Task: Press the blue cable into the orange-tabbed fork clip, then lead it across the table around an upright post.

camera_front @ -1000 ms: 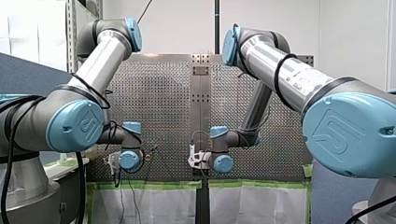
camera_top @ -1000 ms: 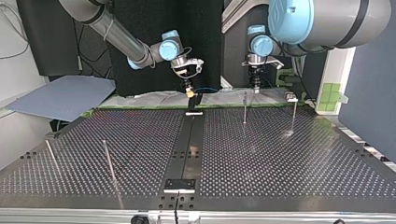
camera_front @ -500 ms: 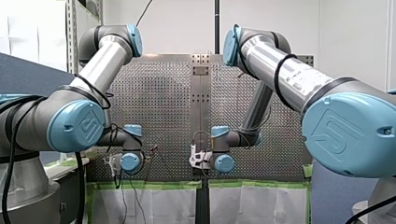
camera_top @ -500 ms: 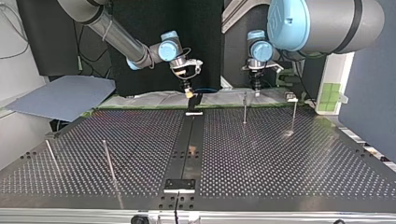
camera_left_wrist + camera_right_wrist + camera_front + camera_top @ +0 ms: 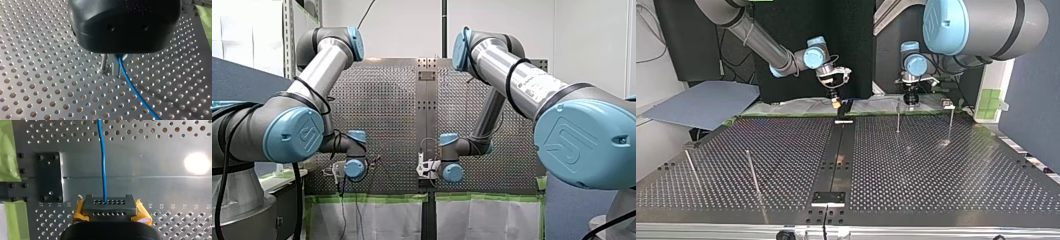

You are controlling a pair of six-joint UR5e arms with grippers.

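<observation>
Both arms have edged toward the front view's right w/ the blue cable (image 5: 103, 157) held low over the surface (image 5: 936, 170), at the top view's far edge. Right end effector (image 5: 109, 203) and left end effector (image 5: 115, 68) each look clamped on it. Prob. lining up for the clip, itself not discernible; pressing not yet done.

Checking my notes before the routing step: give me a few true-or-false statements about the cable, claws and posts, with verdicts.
1. A thin blue cable leaves my left claw and trails over the perforated metal table. True.
2. My right claw is empty. False: the cable ends in its grip, between yellow pads.
3. Several thin upright metal posts stand on the table. True.
4. In the top view both claws sit at the table's near edge. False: both are at its far edge.
</observation>
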